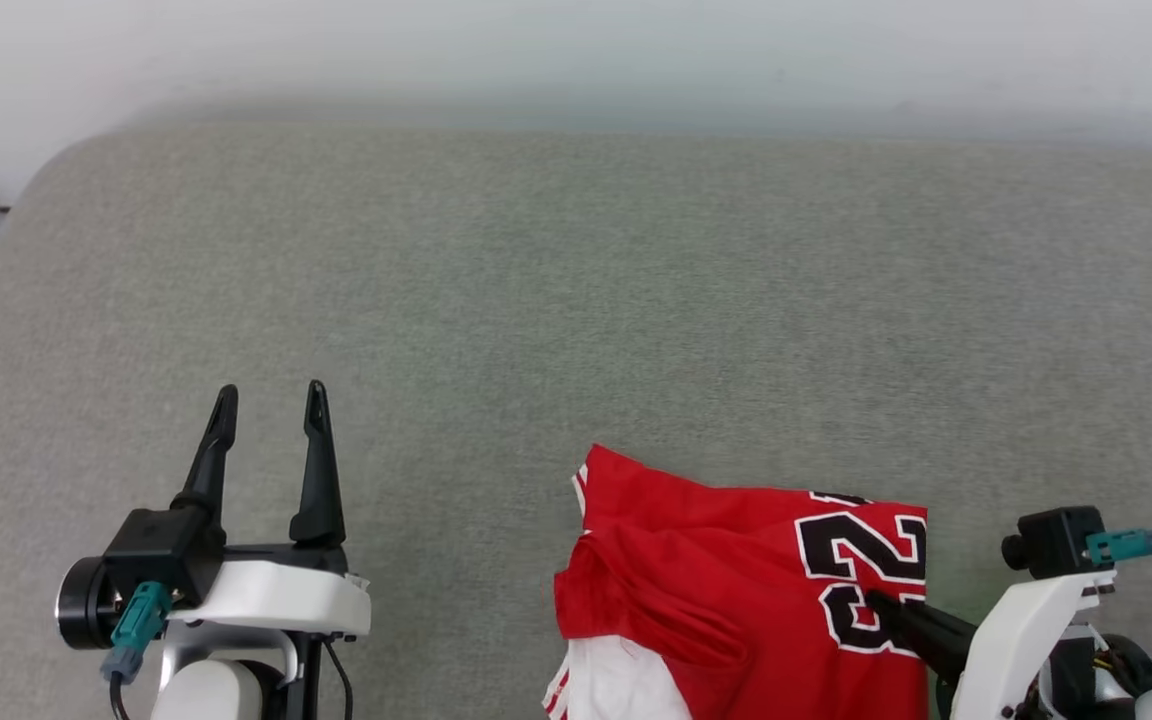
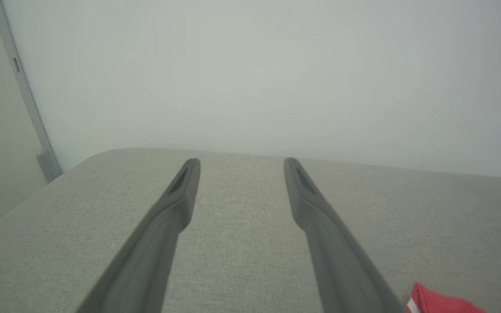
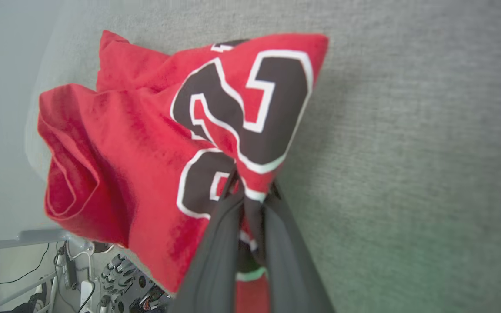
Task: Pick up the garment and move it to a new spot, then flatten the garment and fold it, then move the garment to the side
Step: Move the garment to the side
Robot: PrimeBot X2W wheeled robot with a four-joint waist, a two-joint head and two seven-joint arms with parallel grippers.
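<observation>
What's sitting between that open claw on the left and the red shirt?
Nothing: in the head view, just bare grey cushion separates the left claw from the red shirt.

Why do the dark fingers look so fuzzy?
Left wrist view: fingers of the left gripper blur toward the bottom edge, probably too near the lens. Right wrist view: the right gripper, pinching the garment, looks soft too. Head view: crisper.

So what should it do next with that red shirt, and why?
Probably lift the right tool a little: it looks pinched shut on the garment by the printed number, while the garment lies bunched at the near edge of the grey cushion, with bare room further in.
</observation>
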